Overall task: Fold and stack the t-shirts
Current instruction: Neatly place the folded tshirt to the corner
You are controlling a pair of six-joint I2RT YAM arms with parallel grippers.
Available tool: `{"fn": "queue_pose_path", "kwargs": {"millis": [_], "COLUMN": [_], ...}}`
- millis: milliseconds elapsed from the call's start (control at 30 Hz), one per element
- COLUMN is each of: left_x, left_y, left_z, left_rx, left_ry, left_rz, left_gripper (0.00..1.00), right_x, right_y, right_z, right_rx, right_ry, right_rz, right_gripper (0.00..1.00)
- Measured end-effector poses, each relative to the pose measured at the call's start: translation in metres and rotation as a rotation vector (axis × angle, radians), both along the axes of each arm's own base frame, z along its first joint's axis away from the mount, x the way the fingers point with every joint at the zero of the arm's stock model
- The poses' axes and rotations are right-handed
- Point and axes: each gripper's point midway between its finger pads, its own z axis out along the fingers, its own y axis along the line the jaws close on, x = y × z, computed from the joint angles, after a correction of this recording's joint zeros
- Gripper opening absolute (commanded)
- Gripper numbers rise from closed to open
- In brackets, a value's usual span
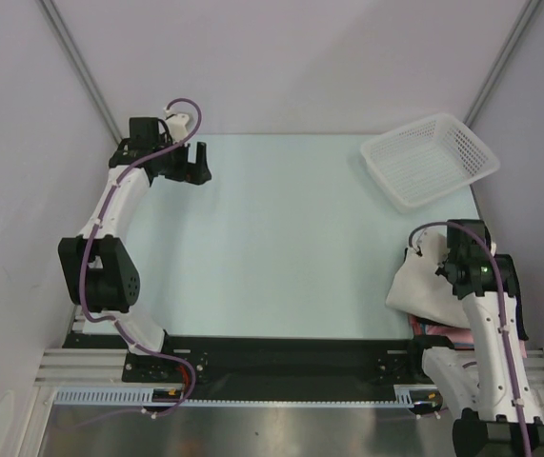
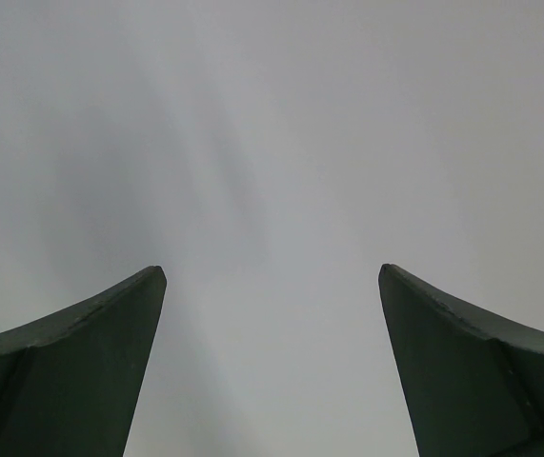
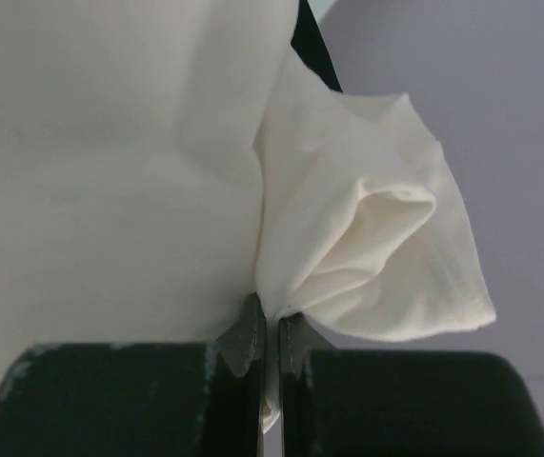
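**On the pale counter, one white shirt left to stack**

The pale counter (image 1: 281, 238) sits between grey walls, with a white mesh basket (image 1: 431, 160) at its far right corner. My right end effector (image 3: 272, 328) is clamped on a bunched fold of the white t-shirt (image 3: 110, 190). The shirt hangs as a folded panel by the near right edge, not laid flat. Just beneath my right arm, at the near right corner, a strip of pink cloth (image 1: 454, 335) shows. I take it for a shirt already folded, though most of it is hidden. My left end effector (image 2: 272, 271) hovers spread wide at the far left corner, holding nothing. By my reckoning the white shirt only needs stacking.
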Motion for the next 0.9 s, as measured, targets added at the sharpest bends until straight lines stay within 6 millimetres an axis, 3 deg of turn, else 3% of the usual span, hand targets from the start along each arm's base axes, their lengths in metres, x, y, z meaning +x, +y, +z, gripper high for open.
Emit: {"fn": "queue_pose_path", "kwargs": {"millis": [433, 633, 900], "left_x": [-0.002, -0.002, -0.004], "left_y": [-0.002, 0.009, 0.016], "left_z": [-0.002, -0.005, -0.008], "left_rx": [-0.014, -0.027, -0.041], "left_ry": [0.008, 0.011, 0.022], "left_rz": [-0.012, 0.006, 0.015], "left_gripper": [1.0, 1.0, 1.0], "right_x": [0.036, 0.049, 0.052], "right_y": [-0.043, -0.058, -0.071], "right_z": [0.009, 0.001, -0.024], "right_rx": [-0.184, -0.208, -0.207], "right_ry": [-0.009, 0.009, 0.04], "right_rz": [0.107, 0.112, 0.108], "right_gripper": [0.0, 0.0, 0.03]}}
